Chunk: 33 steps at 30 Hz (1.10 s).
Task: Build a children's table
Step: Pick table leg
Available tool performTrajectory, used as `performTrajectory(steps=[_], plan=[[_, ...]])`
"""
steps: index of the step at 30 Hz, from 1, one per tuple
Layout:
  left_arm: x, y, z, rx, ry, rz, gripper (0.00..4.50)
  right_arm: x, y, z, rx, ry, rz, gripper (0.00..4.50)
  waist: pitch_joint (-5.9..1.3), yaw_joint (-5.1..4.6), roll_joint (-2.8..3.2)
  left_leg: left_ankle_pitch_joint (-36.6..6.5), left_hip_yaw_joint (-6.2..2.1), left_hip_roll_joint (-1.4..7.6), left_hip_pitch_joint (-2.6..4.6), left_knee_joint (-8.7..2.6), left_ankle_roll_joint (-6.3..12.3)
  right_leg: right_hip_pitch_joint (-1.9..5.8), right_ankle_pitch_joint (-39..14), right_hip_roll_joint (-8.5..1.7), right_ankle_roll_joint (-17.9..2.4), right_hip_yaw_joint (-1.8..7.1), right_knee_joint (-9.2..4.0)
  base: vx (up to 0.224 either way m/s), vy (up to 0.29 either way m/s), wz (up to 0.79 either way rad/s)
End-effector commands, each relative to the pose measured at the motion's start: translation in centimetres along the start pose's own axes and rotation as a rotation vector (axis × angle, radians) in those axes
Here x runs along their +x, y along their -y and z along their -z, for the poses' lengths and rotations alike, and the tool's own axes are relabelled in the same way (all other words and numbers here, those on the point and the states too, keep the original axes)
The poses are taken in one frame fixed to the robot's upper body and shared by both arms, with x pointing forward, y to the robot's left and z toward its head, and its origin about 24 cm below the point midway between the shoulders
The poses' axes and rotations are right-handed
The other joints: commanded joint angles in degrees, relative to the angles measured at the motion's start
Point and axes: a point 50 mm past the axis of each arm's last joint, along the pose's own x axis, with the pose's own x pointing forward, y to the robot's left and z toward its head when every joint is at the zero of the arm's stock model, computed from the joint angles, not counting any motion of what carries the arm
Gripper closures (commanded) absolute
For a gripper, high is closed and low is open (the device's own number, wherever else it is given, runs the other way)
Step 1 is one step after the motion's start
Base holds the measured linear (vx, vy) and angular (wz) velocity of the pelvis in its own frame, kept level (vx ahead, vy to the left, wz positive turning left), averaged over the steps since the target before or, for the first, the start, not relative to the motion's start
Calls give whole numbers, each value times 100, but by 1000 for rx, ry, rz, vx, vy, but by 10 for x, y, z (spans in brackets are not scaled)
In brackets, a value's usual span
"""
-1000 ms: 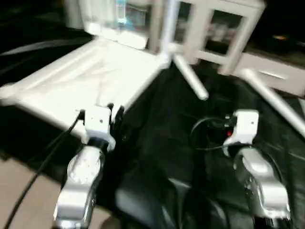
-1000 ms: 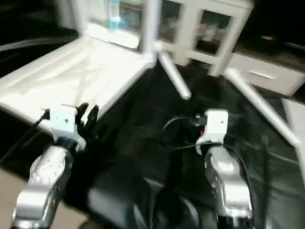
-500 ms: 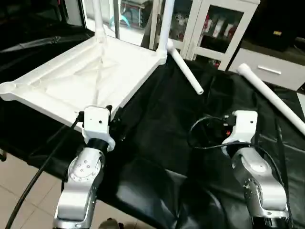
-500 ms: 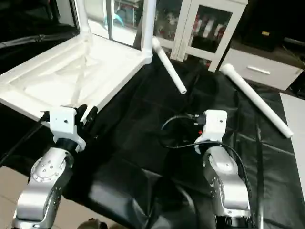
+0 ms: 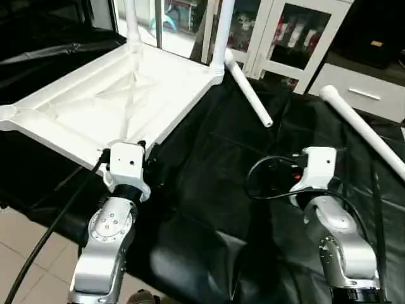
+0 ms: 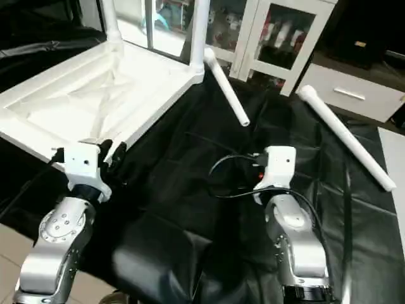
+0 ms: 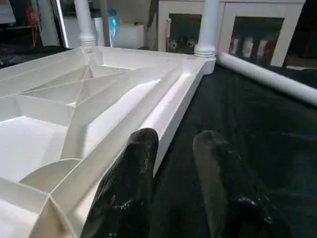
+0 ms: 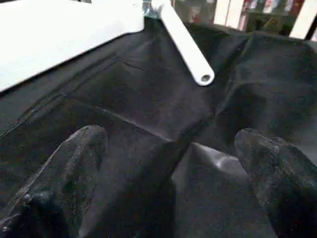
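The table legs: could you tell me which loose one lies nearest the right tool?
The shorter-looking leg lying by the tabletop's corner, straight ahead of the right tool; the other loose leg lies farther right.

Both silver forearms reaching forward, side by side. Left hand [image 7: 173, 163] with fingers [image 7: 133, 173] narrowly parted, nothing between them. Right hand [image 8: 168, 168] spread wide, fingers [image 8: 74, 168] far apart, empty.

Both standing legs [image 5: 131, 22] run past the top edge.
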Motion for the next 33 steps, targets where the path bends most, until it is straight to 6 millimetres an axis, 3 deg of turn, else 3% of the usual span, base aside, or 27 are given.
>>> performTrajectory(steps=[1, 2, 3, 4, 5, 6, 7, 8, 9, 10, 11, 12, 13, 14, 15, 17, 18, 19, 20, 21, 23, 24, 25, 26, 27, 29, 33], plan=[[2, 3, -8, -24, 42, 31, 296, 2, 1, -2, -2, 10, 9, 0, -467, 29, 68, -1196, -27, 269, 25, -505, 138, 196, -933, -248, -922, 251, -273, 0, 0, 0], [2, 3, -9, -24, 42, 28, 296, 2, 0, -3, 2, 13, 4, 0, -451, 94, 2, -968, -268, 122, -316, -570, 554, 459, -676, -344, -931, 11, -198, 0, 0, 0], [2, 1, -9, -24, 40, 25, 296, 3, 0, -4, -13, 19, 3, 0, -487, 47, 87, -794, -362, 62, -303, -497, 1028, 509, -606, -416, -901, -126, -271, 24, -30, 33], [3, -1, -9, -18, 34, 18, 296, 3, 0, -5, -25, 23, 5, 0, -505, 59, 173, -832, -419, 35, -263, -441, 1303, 582, -881, -472, -1013, -242, -328, 68, -31, 48], [3, -2, -9, -14, 30, 15, 296, 3, 0, -5, -25, 22, 11, 0, -455, 65, 209, -1106, -442, 8, -297, -458, 1343, 689, -1568, -458, -988, -338, -410, 68, -31, 48], [3, -2, -8, -15, 28, 14, 296, 4, 2, -5, -22, 20, 25, 0, -399, 69, 216, -1411, -442, -4, -278, -478, 1295, 709, -2113, -457, -965, -385, -484, 67, -21, 52], [3, -2, -8, -15, 28, 14, 296, 4, 3, -5, -27, 22, 34, 0, -329, 73, 242, -2014, -405, -9, -215, -476, 1113, 806, -3137, -458, -936, -484, -615, 81, -8, 60], [3, -2, -8, -16, 26, 15, 296, 4, 3, -5, -26, 25, 42, 0, -316, 76, 225, -2153, -372, -27, -219, -458, 1032, 869, -3497, -462, -893, -508, -674, 81, -8, 60], [4, -1, -7, -19, 21, 23, 296, 4, 8, -6, 4, 33, 81, 0, -327, 17, 346, -3067, -342, 355, 619, -515, 426, 351, -3266, -234, -1095, -379, -609, 103, -50, 44], [4, -1, -7, -21, 20, 26, 296, 4, 10, -6, 9, 31, 89, 0, -225, -57, 296, -3656, -347, 422, 559, -678, 125, 422, -2857, -114, -1088, -357, -455, 112, -59, 23], [3, 1, -7, -31, 23, 36, 296, 4, 12, -7, 3, 34, 98, 0, -236, -65, 238, -3678, -259, 422, 651, -718, 62, 378, -2440, -160, -1155, -227, -447, 112, -59, 23], [2, 1, -7, -35, 25, 39, 296, 3, 12, -7, -1, 37, 98, 0, -238, -45, 215, -3390, -184, 375, 584, -705, 102, 431, -2246, -189, -1210, -151, -463, 117, -27, 17], [2, 2, -7, -39, 24, 40, 296, 3, 13, -8, 0, 43, 105, 0, -357, 60, 164, -2120, -2, 251, 337, -643, 313, 672, -1418, -275, -1307, 30, -425, 111, -10, 6], [2, 2, -7, -39, 24, 40, 296, 3, 13, -8, 0, 43, 105, 0, -479, 109, 127, -1105, 39, 173, 146, -535, 514, 861, -566, -262, -1288, 105, -294, 111, -10, 6], [1, 2, -5, -39, 20, 39, 296, 2, 15, -8, 6, 44, 112, 0, -574, 168, 144, 547, 39, 129, 35, -396, 830, 841, 1025, -229, -1220, 145, -70, 108, 13, 5], [1, 3, -4, -39, 16, 41, 296, 2, 15, -9, 7, 45, 113, 0, -805, 142, 61, 4053, -104, -20, 108, 20, 1139, 661, 4762, 133, -925, 187, 478, 119, 15, 5], [1, 3, -4, -39, 16, 41, 296, 2, 15, -9, 7, 45, 113, 0, -818, 174, 83, 4368, -94, -68, 147, 93, 1102, 582, 5147, 194, -782, 199, 499, 77, 8, 6], [1, 3, -4, -40, 11, 45, 296, 4, 15, -10, 12, 49, 112, 0, -799, 171, 79, 4172, -62, -78, 122, 116, 949, 496, 5156, 240, -534, 242, 488, 0, 0, 0], [1, 3, -4, -40, 11, 45, 296, 4, 15, -10, 12, 49, 112, 0, -782, 160, 73, 3813, -42, -64, 86, 86, 844, 500, 5018, 207, -466, 271, 471, 0, 0, 0], [1, 2, -3, -39, 8, 44, 296, 5, 15, -12, 17, 57, 108, 0, -720, 159, 54, 2885, -22, 14, 27, -27, 589, 509, 4480, 119, -419, 310, 385, 0, 0, 0], [2, 2, -3, -40, 5, 41, 296, 6, 15, -13, 23, 66, 103, 0, -569, 159, 60, 842, -3, 181, 31, -261, 119, 469, 2513, -12, -486, 351, 166, -93, -17, 1], [1, 1, -3, -39, 4, 40, 296, 6, 15, -15, 34, 73, 99, 0, -530, 158, 42, 315, 9, 207, 46, -298, 44, 450, 1899, -42, -511, 370, 107, -120, -33, -1], [0, 0, -2, -40, 2, 40, 296, 6, 16, -17, 52, 86, 98, 0, -464, 159, 46, -516, -2, 250, 63, -387, -95, 412, 592, -86, -572, 375, 7, -135, -33, -2], [0, 0, -2, -40, 2, 40, 296, 6, 16, -17, 52, 86, 98, 0, -433, 150, 35, -835, 10, 255, 71, -413, -137, 390, 0, -102, -568, 390, -40, -135, -33, -2], [0, 0, -2, -40, 1, 41, 296, 7, 17, -18, 59, 91, 99, 0, -383, 150, 44, -1396, 12, 270, 97, -468, -246, 338, -1188, -129, -521, 403, -140, -140, -22, -1], [0, 1, -2, -38, -2, 47, 296, 8, 18, -21, 66, 101, 101, 0, -362, 120, 37, -1903, -8, 271, 93, -502, -395, 252, -2455, -139, -375, 414, -247, -133, -13, -2], [1, 1, -2, -42, -14, 64, 296, 14, 17, -27, 80, 125, 93, 0, -357, 90, 15, -2016, -22, 249, 64, -506, -443, 171, -2893, -133, -218, 402, -305, -104, -7, -4]])
